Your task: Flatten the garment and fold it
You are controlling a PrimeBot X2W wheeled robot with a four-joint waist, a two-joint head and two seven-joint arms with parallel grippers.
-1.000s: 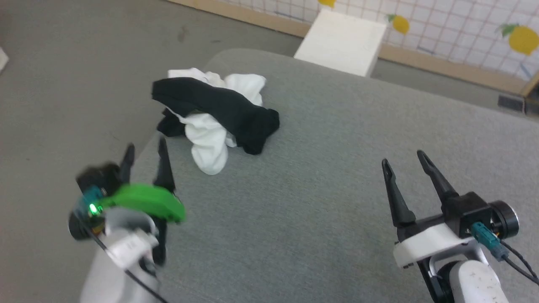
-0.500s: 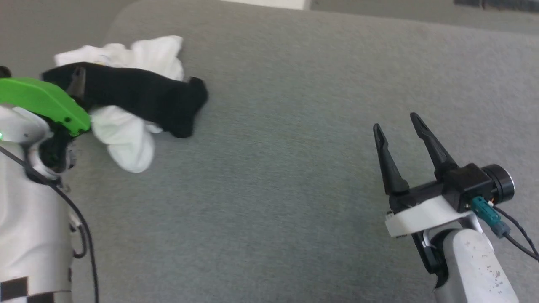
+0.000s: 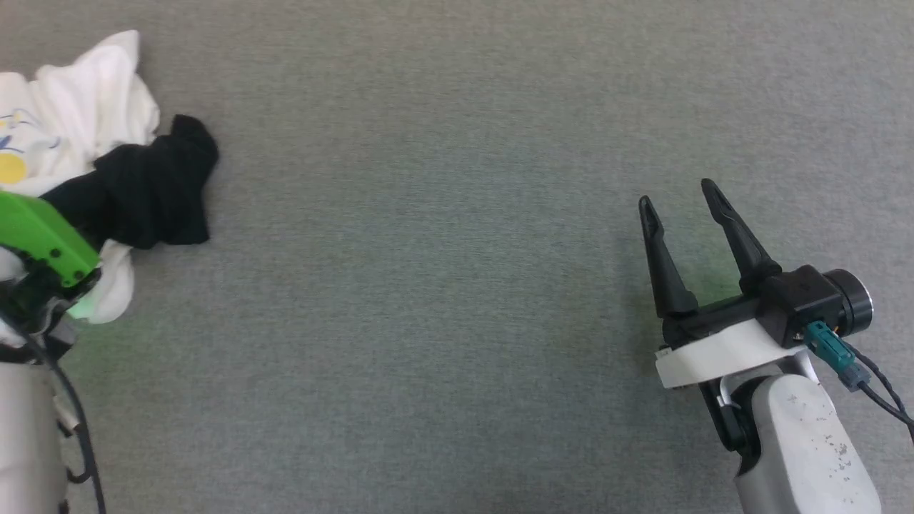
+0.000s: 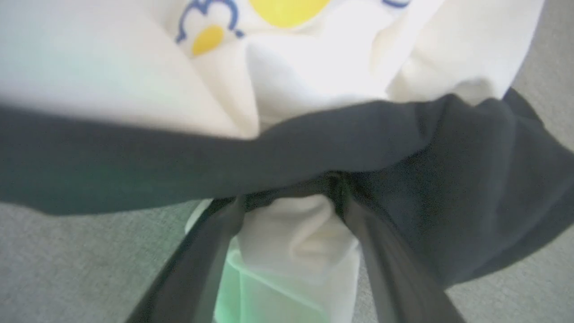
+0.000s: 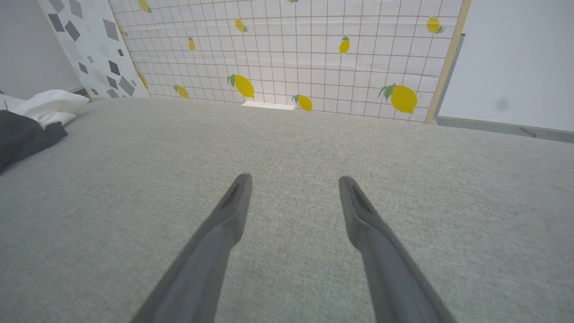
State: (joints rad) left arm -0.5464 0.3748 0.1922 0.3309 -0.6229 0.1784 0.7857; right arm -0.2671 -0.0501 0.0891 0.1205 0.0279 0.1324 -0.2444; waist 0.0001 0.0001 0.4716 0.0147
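Note:
The garment (image 3: 143, 193) lies crumpled at the far left of the head view, a black sleeve draped across bunched white cloth with a yellow and blue print. My left arm's green wrist cover (image 3: 43, 243) sits over its near edge. In the left wrist view my left gripper (image 4: 289, 197) is open, with a white fold (image 4: 296, 242) between the fingers and the tips tucked under the black sleeve (image 4: 448, 170). My right gripper (image 3: 678, 195) hovers open and empty far to the right over bare grey fabric; its own view shows the garment (image 5: 31, 116) at the left edge.
A wide grey fabric surface (image 3: 428, 285) carries everything and stretches between the two grippers. In the right wrist view a wall with a lemon-print grid (image 5: 287, 54) stands beyond the surface's far edge.
The head camera has swung down and right, shifting the whole picture. My left gripper has reached forward into the garment's near edge. The right gripper has moved lower, still open.

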